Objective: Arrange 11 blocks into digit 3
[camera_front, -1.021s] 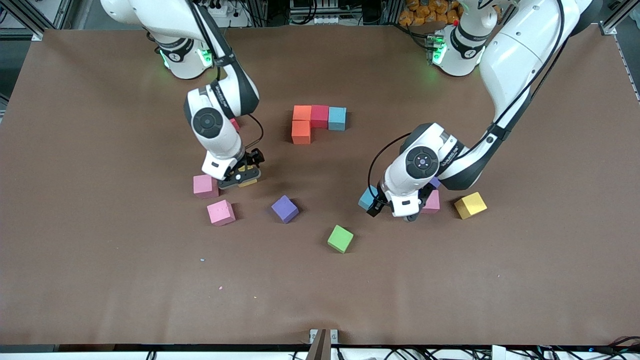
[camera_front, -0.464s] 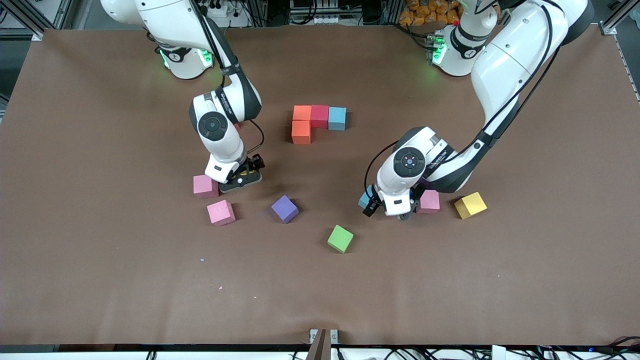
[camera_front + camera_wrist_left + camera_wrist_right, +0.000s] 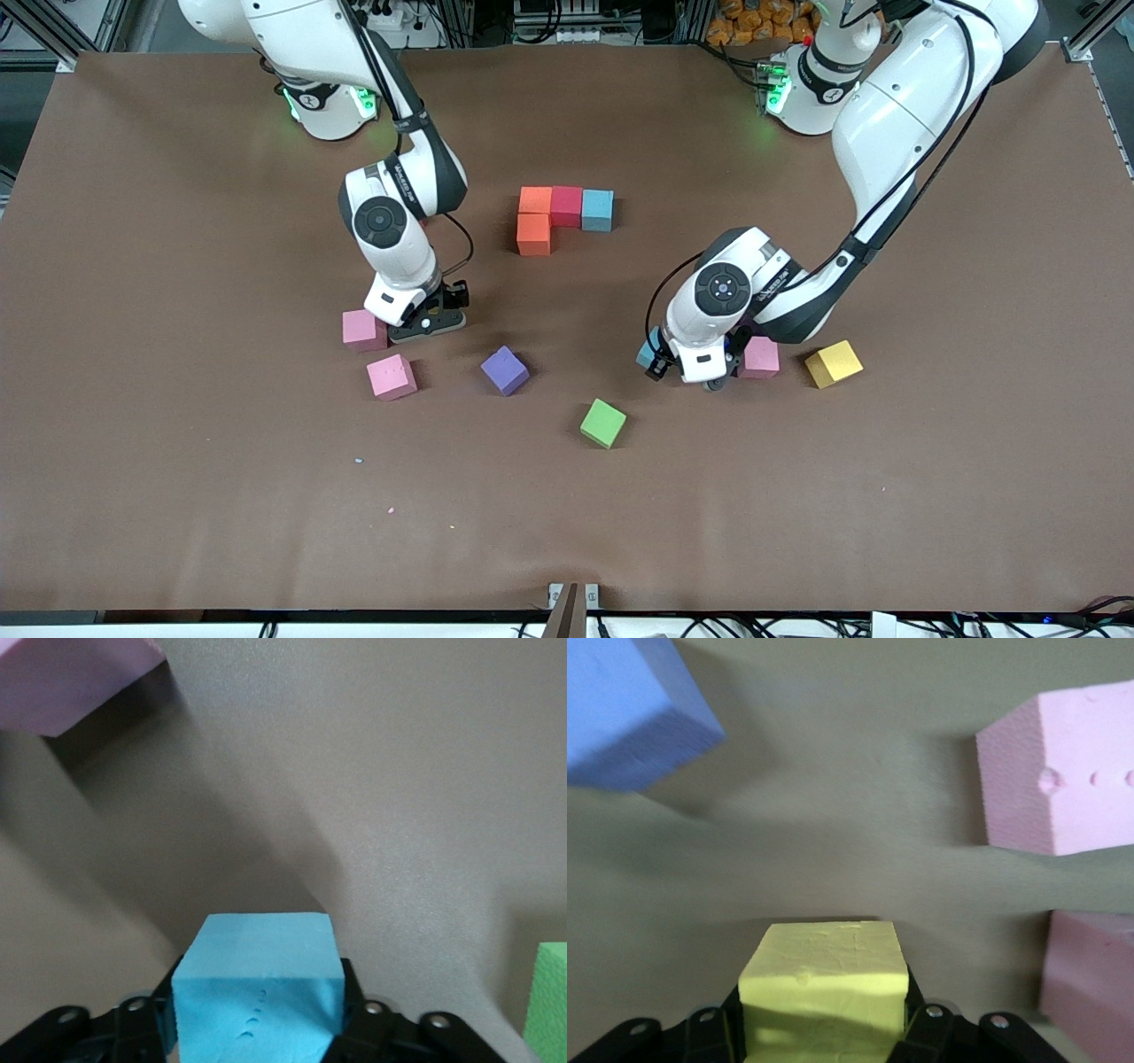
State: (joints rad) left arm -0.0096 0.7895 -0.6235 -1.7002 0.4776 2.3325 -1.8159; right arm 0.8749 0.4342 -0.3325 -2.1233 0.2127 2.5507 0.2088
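Both grippers dropped, left fingers [image 3: 354, 1032] closing on blue block [image 3: 257, 988], right fingers [image 3: 917, 1028] clamp yellow block [image 3: 824, 983].

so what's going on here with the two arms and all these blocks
Both arms are down at the table, each closing on a block. The left gripper has its fingers around a light blue block; the right gripper has a yellow block between its fingers. An L of four blocks sits mid-table; pink blocks, a purple block and a green cube lie loose.

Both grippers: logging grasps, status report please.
Left gripper closing on light blue block. Right gripper shut on yellow block. Both at table level; four blocks placed.
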